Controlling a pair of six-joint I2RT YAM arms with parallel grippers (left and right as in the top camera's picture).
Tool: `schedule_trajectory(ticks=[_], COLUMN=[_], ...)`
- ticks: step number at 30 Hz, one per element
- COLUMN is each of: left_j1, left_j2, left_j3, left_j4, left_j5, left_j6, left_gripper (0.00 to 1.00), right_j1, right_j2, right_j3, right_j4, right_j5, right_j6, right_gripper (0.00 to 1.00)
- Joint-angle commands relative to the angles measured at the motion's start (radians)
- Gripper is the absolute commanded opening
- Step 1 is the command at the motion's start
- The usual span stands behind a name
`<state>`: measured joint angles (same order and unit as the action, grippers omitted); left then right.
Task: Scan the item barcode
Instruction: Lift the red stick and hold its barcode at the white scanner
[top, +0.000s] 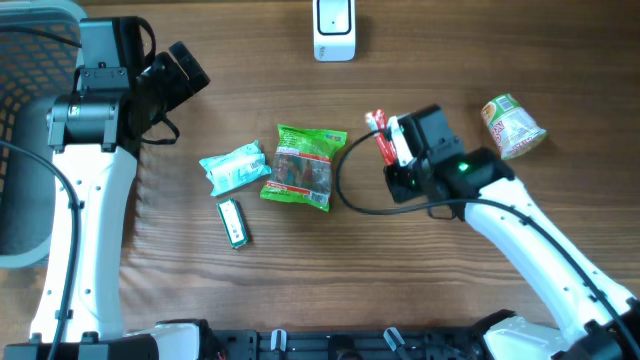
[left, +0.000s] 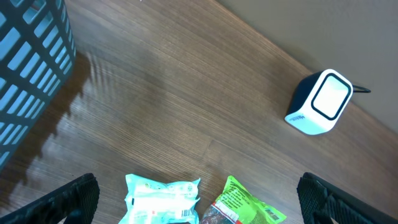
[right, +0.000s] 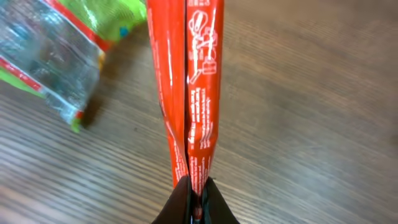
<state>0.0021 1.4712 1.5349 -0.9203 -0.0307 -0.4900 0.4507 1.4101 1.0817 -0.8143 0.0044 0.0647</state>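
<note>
And there it was: the right gripper (right: 196, 198) had its two dark fingers pinched together on the bottom edge of the long red plastic packet (right: 189, 81), white print running up its side. From the wrist view the packet stood edge-on, straight up out of the jaws, over the brown wooden table (right: 311, 93). It was clear of the wood. From overhead it sat right of centre, between the green snack bag (top: 303, 167) with its clear window and the printed paper cup (top: 513, 125) lying on its side at the far right, touching neither.

The white box-shaped barcode scanner (top: 334, 30) stood at the top edge of the table, well apart from the packet, with nothing in front of it.

Over on the other side, the left gripper (top: 183, 72) hung near the slatted blue plastic basket (left: 31, 68) with jaws spread wide and nothing between them. Its own camera looked down at the pale teal wrapped packet (left: 163, 198) just beside the snack bag. A small green stick pack (top: 233, 222) lay just below the teal one, apart from it.
</note>
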Motion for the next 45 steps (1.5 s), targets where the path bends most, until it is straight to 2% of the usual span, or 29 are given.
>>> schedule_trajectory(ticks=[1, 7, 11, 14, 16, 22, 25, 30, 35, 40, 45], left_j1=[0.005, 0.005, 0.005, 0.005, 0.005, 0.005, 0.005, 0.005, 0.005, 0.005, 0.005], left_j2=[-0.018, -0.018, -0.018, -0.018, -0.018, -0.018, -0.018, -0.018, -0.018, -0.018, -0.018], left_j3=[0.016, 0.016, 0.016, 0.016, 0.016, 0.016, 0.016, 0.016, 0.016, 0.016, 0.016], left_j4=[0.002, 0.002, 0.002, 0.002, 0.002, 0.002, 0.002, 0.002, 0.002, 0.002, 0.002], left_j5=[0.004, 0.004, 0.004, 0.004, 0.004, 0.004, 0.004, 0.004, 0.004, 0.004, 0.004], left_j6=[0.019, 0.019, 0.019, 0.019, 0.019, 0.019, 0.019, 0.019, 0.019, 0.019, 0.019], left_gripper=[1.0, 1.0, 1.0, 1.0, 1.0, 1.0, 1.0, 1.0, 1.0, 1.0, 1.0], right_j1=[0.0, 0.0, 0.0, 0.0, 0.0, 0.0, 0.0, 0.002, 0.002, 0.005, 0.018], right_j2=[0.024, 0.207, 0.398, 0.504, 0.54, 0.651, 0.766, 0.907, 1.04, 1.138, 1.208], right_j3=[0.224, 0.656, 1.016, 1.238, 1.295, 1.293, 1.293, 1.293, 1.293, 1.293, 1.293], right_j4=[-0.08, -0.356, -0.541, -0.616, -0.591, -0.427, -0.314, -0.116, 0.045, 0.119, 0.228], right_j5=[0.0, 0.009, 0.133, 0.184, 0.256, 0.41, 0.598, 0.655, 0.674, 0.708, 0.824], right_j6=[0.014, -0.042, -0.039, -0.044, -0.079, -0.262, -0.416, -0.61, -0.717, -0.826, -0.879], right_gripper=[0.04, 0.04, 0.04, 0.04, 0.04, 0.04, 0.04, 0.04, 0.05, 0.04, 0.04])
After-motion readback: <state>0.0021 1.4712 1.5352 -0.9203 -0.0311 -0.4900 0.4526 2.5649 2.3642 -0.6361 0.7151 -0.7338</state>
